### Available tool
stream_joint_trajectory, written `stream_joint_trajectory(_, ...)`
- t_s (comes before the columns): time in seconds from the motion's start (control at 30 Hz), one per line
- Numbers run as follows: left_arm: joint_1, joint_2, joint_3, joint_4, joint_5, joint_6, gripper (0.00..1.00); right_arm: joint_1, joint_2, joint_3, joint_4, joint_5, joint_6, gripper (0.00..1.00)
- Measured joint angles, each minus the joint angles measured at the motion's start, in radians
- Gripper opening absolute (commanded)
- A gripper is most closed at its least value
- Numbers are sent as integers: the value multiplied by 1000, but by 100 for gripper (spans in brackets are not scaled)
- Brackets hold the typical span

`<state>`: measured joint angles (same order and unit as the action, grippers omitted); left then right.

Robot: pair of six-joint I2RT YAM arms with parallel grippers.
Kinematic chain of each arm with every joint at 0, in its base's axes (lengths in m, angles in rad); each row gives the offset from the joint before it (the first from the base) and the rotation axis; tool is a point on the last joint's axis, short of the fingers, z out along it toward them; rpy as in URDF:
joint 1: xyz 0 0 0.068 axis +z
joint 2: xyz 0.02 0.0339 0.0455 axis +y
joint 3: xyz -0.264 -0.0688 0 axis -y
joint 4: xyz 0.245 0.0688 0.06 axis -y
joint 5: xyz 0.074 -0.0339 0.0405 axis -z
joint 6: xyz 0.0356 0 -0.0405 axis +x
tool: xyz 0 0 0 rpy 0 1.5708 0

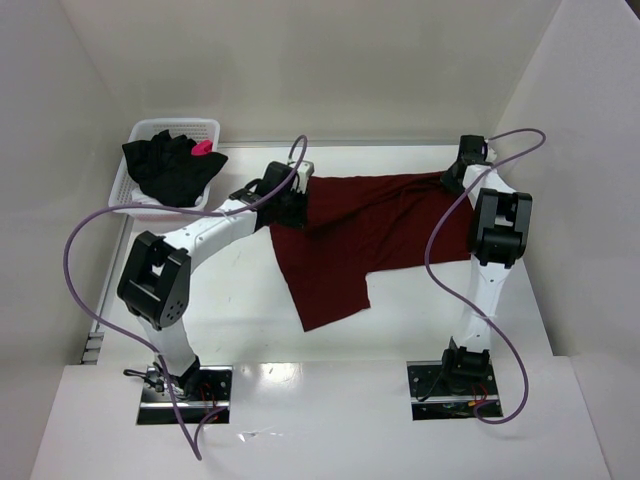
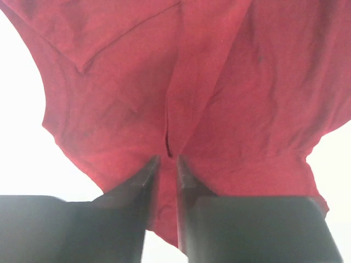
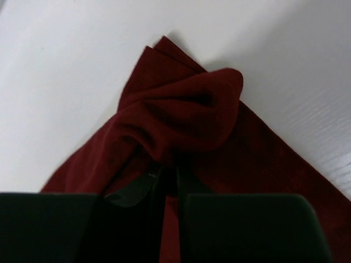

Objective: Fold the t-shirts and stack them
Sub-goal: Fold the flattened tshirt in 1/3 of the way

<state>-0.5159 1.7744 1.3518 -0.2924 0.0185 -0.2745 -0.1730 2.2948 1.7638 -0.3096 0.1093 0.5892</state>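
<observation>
Maroon t-shirt [image 1: 370,235] lies rumpled on the table [image 1: 240,300], right of the basket [image 1: 215,127]. Its near flap trails away from the basket. Black t-shirt [image 1: 170,170] is heaped inside the basket.

Risk: the cloth is bunched at the right gripper. If it snags on a fingertip when the arm lifts, the fold drags askew.

Left gripper [image 2: 167,159], at the shirt edge nearest the basket: jaws a slit apart at a crease, grip uncertain. Right gripper [image 3: 167,170], at the corner farthest from the basket: jaws nearly together and buried in a wad of cloth. Cannot tell if it is clamped.
</observation>
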Motion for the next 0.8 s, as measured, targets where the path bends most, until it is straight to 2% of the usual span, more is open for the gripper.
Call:
stream_joint_trajectory(0.03,0,3,0,-3,-3,-5,48,0,0,-3,-3,0,-3,20)
stream_joint_trajectory(0.07,0,6,0,-7,-6,-14,56,0,-2,-5,-8,1,-5,29)
stream_joint_trajectory(0.13,0,10,0,-14,-13,-19,72,0,-6,-7,-19,3,-11,36)
stream_joint_trajectory(0.17,0,10,0,-18,-18,-21,84,0,-12,-12,-19,3,-12,40)
stream_joint_trajectory(0.27,7,12,21,-29,-32,-32,95,-3,-37,-43,-22,5,-18,49)
stream_joint_trajectory(0.3,10,14,34,-29,-32,-42,98,-4,-42,-49,-22,5,-21,55)
stream_joint_trajectory(0.37,26,26,71,-20,-37,-55,99,-6,-50,-56,-22,6,-24,61)
stream_joint_trajectory(0.53,69,120,213,45,-68,-82,99,-8,-64,-61,-14,5,-37,61)
stream_joint_trajectory(0.63,87,205,295,104,-79,-112,94,-8,-66,-67,-5,1,-37,61)
stream_joint_trajectory(0.8,120,302,309,164,-69,-179,85,-8,-66,-70,2,-2,-37,57)
